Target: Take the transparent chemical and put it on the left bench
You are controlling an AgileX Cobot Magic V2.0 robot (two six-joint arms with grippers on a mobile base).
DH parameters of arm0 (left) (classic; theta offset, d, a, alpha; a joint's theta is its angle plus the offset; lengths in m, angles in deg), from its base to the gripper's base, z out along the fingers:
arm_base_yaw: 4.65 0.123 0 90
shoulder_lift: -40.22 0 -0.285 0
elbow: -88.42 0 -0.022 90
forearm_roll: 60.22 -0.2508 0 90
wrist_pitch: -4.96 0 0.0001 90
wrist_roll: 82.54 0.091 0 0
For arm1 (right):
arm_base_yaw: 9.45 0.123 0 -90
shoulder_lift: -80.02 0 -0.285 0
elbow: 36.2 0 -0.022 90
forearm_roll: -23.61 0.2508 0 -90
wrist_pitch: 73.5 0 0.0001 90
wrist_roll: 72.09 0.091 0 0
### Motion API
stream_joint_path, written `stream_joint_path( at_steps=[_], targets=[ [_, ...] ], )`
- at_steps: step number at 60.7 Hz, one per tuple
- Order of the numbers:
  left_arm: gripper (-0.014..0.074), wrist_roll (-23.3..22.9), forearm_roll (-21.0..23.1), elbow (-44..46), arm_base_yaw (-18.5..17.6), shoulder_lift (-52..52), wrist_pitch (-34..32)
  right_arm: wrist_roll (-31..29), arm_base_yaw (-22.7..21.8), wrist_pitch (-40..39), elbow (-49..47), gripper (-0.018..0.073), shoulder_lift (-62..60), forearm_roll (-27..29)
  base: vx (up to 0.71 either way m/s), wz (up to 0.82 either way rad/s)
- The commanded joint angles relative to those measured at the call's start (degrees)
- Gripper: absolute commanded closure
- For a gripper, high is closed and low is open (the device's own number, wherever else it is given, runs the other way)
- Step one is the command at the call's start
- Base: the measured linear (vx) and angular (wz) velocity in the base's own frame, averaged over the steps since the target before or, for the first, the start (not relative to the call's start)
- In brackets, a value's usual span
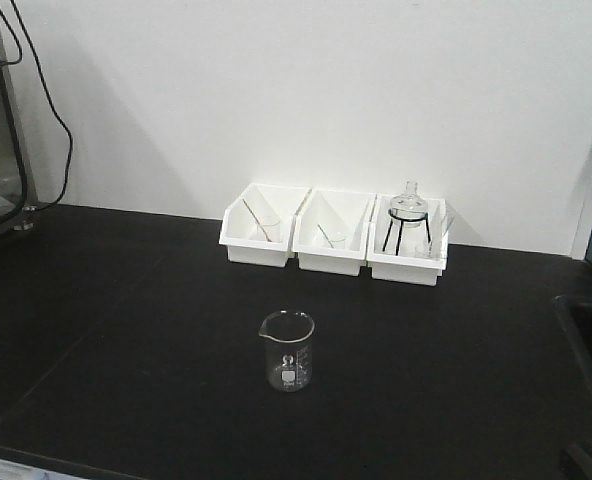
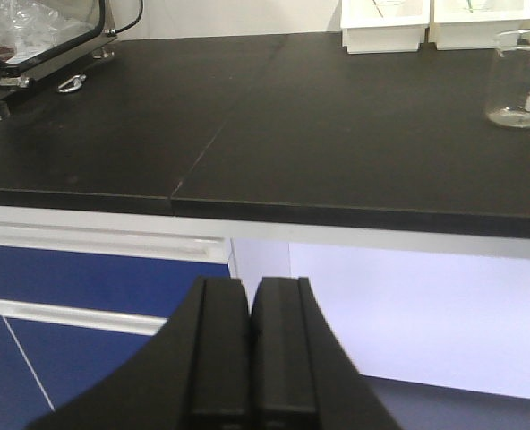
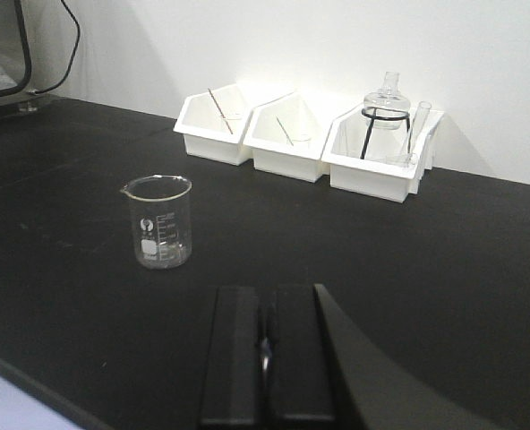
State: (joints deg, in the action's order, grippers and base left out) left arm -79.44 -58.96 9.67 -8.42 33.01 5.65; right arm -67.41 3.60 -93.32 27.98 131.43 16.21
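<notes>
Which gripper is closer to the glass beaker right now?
Right. The right gripper is over the bench, just short of the beaker; the left gripper is out past the bench's front edge, farther away.

clear pipette [image 3: 417,125] leaning in rightmost bin [image 3: 372,184]

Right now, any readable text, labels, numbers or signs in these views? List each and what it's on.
Beaker: white print with a logo, a graduation scale and a marking patch, all too blurred to read. No digit can be made out in any view.
White bins: no labels or markings visible.
Nothing else in the three views shows any text, brand or sign.
</notes>
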Motion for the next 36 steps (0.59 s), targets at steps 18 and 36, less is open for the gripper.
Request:
stream_joint_path(
  at_steps=[18, 36],
  targets=[
    [0.06, -0.45, 0.04, -0.93, -0.1, 1.1, -4.49, -0.13, 0.02, -4.8, -1.62, 0.0564, -0.33, -0.11, 0.22, 0.0],
    [0.06, -0.45, 0.04, -0.93, -0.1, 1.1, -4.49, -0.13, 0.02, -4.8, -1.62, 0.0564, -0.28, -0.11, 0.18, -0.01]
  ],
)
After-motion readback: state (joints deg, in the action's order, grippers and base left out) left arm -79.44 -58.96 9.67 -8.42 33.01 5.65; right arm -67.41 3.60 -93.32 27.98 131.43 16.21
